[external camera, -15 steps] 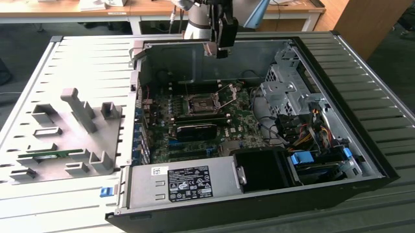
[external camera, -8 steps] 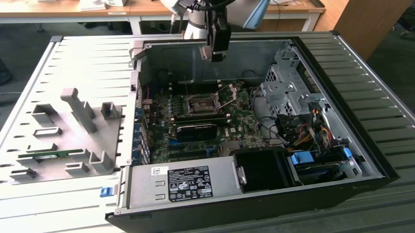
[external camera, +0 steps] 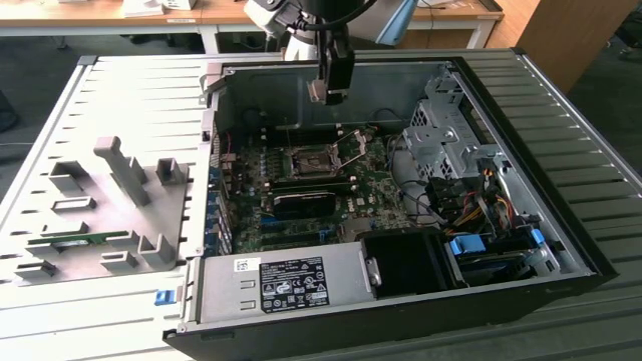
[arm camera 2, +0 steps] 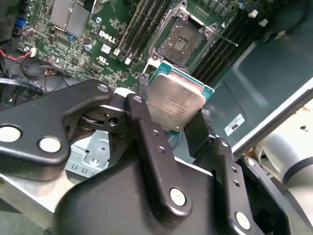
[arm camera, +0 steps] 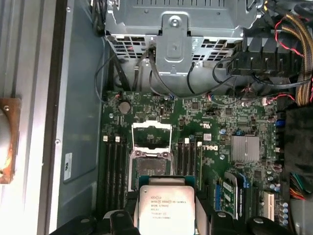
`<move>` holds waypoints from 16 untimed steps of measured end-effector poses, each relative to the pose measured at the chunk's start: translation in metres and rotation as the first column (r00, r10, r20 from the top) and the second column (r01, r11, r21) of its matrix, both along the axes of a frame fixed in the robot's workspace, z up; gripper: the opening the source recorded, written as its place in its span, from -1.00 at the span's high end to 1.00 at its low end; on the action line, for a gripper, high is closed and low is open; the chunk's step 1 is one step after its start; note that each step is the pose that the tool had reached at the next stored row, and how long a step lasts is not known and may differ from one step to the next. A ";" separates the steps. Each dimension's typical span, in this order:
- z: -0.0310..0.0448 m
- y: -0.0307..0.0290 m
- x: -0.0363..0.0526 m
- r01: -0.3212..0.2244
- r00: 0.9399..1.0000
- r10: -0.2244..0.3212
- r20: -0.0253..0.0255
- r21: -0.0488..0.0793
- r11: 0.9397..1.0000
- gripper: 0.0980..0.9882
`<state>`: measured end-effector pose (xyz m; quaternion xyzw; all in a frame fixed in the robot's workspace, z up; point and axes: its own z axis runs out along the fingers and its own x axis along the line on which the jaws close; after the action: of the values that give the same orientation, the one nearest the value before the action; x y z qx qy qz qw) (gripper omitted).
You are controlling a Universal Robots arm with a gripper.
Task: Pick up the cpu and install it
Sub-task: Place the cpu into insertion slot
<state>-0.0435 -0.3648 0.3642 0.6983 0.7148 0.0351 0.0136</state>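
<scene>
Second wrist view: gripper [arm camera 2: 171, 125] clamped on the cpu [arm camera 2: 176, 98], silver top facing the camera. It hangs above the motherboard [arm camera 2: 90, 56], near the open socket [arm camera 2: 183, 41], not seated yet.

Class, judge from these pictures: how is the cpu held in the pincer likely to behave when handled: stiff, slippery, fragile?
Probably stiff: the cpu shows flat and unbent in the pincer. Its smooth metal top looks slippery, so the edge grip might slide. Being thin, it is likely light, but its green rim seems fragile.
</scene>
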 end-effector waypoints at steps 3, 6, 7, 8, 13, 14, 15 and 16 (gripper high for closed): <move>-0.0053 0.0000 0.0000 0.000 1.000 0.000 0.000 0.000 1.000 0.00; -0.0101 0.0000 -0.0001 -0.006 1.000 0.006 0.001 0.000 1.000 0.00; -0.0112 0.0000 -0.0002 -0.006 1.000 0.006 0.003 -0.001 1.000 0.00; -0.0122 0.0000 -0.0002 -0.006 1.000 0.006 0.007 -0.001 1.000 0.00; -0.0179 0.0000 -0.0007 -0.007 1.000 0.007 0.020 -0.008 1.000 0.00; -0.0197 0.0001 -0.0008 -0.007 1.000 0.007 0.020 -0.009 1.000 0.00; -0.0215 0.0003 -0.0008 -0.007 1.000 0.007 0.020 -0.009 1.000 0.00; -0.0233 0.0007 -0.0009 -0.006 1.000 0.007 0.020 -0.009 1.000 0.00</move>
<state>-0.0444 -0.3641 0.3409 0.6956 0.7170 0.0392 0.0237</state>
